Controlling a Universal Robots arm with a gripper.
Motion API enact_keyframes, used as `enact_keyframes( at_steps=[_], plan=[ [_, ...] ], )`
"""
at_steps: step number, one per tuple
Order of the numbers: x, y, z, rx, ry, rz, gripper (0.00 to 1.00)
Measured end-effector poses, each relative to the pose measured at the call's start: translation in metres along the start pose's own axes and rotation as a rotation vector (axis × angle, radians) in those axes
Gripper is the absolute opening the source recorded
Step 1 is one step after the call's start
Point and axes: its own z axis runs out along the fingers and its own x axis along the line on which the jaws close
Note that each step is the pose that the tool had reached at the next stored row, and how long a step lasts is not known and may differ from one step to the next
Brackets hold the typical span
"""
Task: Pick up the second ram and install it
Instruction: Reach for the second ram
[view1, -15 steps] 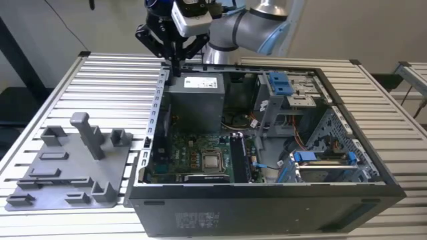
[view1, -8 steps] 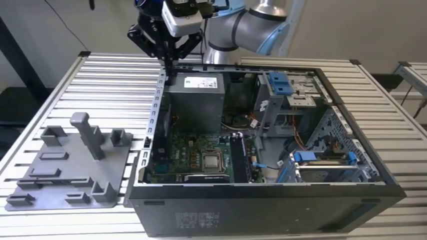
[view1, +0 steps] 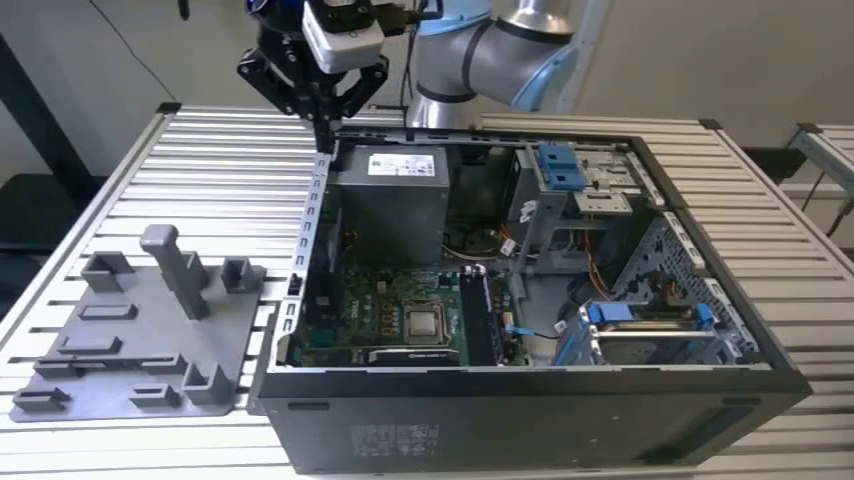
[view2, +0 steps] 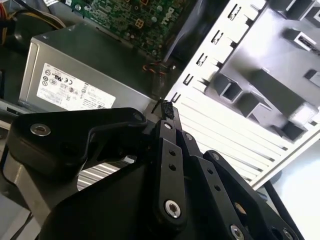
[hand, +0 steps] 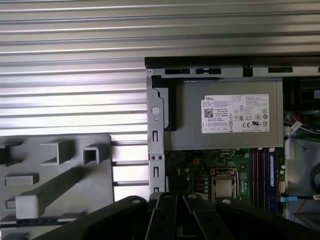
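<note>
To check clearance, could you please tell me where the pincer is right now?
The pincer hangs over the far corner of the computer case, at the exterior view's left, beside the power supply.

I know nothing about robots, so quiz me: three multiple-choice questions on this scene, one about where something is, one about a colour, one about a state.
1. Where is the pincer relative to the computer case?
A. Deep inside it
B. Above its corner, by the power supply
C. Underneath it

2. What colour are the plastic drive clips?
A. Red
B. Yellow
C. Blue

3. In what state is the case's upward-facing side?
A. Open, with the motherboard exposed
B. Shut by a panel
C. Draped with a cloth

Answers:
1 B: in the exterior view the pincer hangs over the case's corner next to the power supply.
2 C: the clips on the drive bays are bright blue.
3 A: the board and its parts are plainly visible from above.
</note>
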Motion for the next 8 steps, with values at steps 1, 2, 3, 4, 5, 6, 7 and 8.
enact_keyframes(
  at_steps=[1, 2, 3, 4, 5, 6, 7, 8],
  plan=[
    [0.0016, -0.0001, 0.0000, 0.0000, 0.0001, -0.001, 0.11],
    [0.0034, -0.0002, -0.0001, 0.0000, 0.0001, -0.001, 0.11],
    [0.0051, -0.0003, -0.0001, 0.0000, 0.0002, -0.002, 0.11],
    [0.0067, -0.0003, -0.0001, 0.0000, 0.0002, -0.002, 0.11],
    [0.0085, -0.0004, -0.0001, -0.0001, 0.0002, -0.003, 0.11],
    [0.0102, -0.0005, -0.0002, -0.0001, 0.0003, -0.004, 0.11],
    [0.0121, -0.0006, -0.0002, -0.0001, 0.0004, -0.004, 0.11],
    [0.0142, -0.0007, -0.0002, -0.0001, 0.0004, -0.005, 0.11]
  ],
)
